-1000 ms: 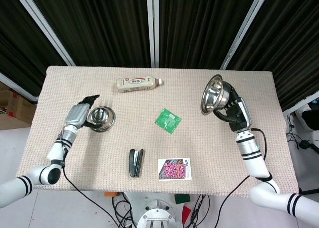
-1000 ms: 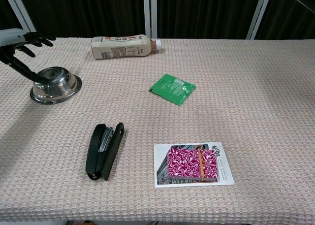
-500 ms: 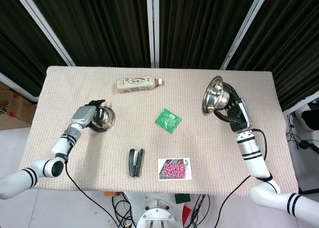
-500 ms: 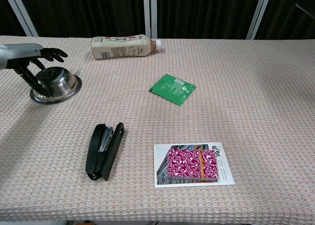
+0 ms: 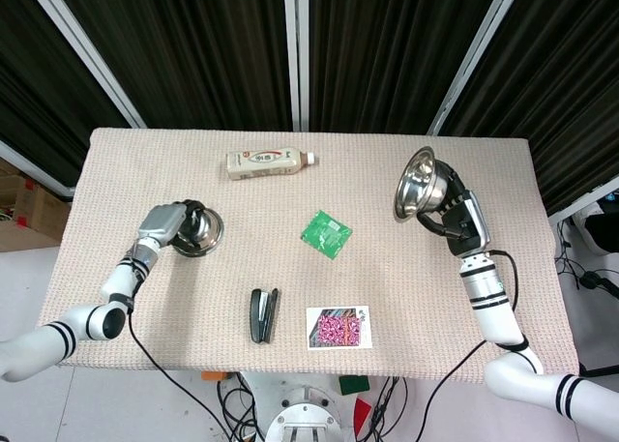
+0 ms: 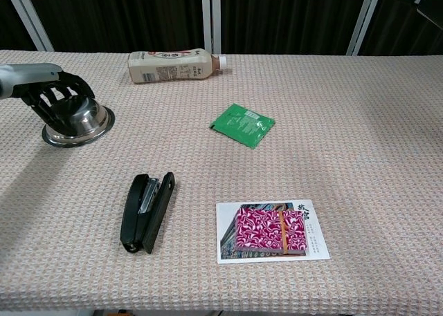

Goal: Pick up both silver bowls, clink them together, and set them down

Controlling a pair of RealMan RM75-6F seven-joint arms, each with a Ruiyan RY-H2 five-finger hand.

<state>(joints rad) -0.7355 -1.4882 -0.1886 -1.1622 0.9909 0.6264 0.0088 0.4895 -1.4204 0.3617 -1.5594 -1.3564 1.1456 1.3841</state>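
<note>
One silver bowl (image 5: 201, 231) (image 6: 82, 119) lies upside down on the left of the table. My left hand (image 5: 166, 226) (image 6: 47, 96) lies over its dome, fingers curled down around it; the bowl rests on the cloth. The other silver bowl (image 5: 417, 183) is up in the air at the right, tilted on edge with its hollow facing left. My right hand (image 5: 455, 216) grips it from behind. The chest view shows only part of the right hand and not its bowl.
A milk-tea bottle (image 5: 271, 161) (image 6: 173, 65) lies on its side at the back. A green packet (image 5: 325, 234) (image 6: 242, 124) sits mid-table. A black stapler (image 5: 263, 314) (image 6: 146, 211) and a pink patterned card (image 5: 338, 327) (image 6: 273, 231) lie near the front edge.
My left hand has moved over the upturned bowl and its spread fingers have curled down around the dome. The right hand and its raised bowl have barely shifted.
</note>
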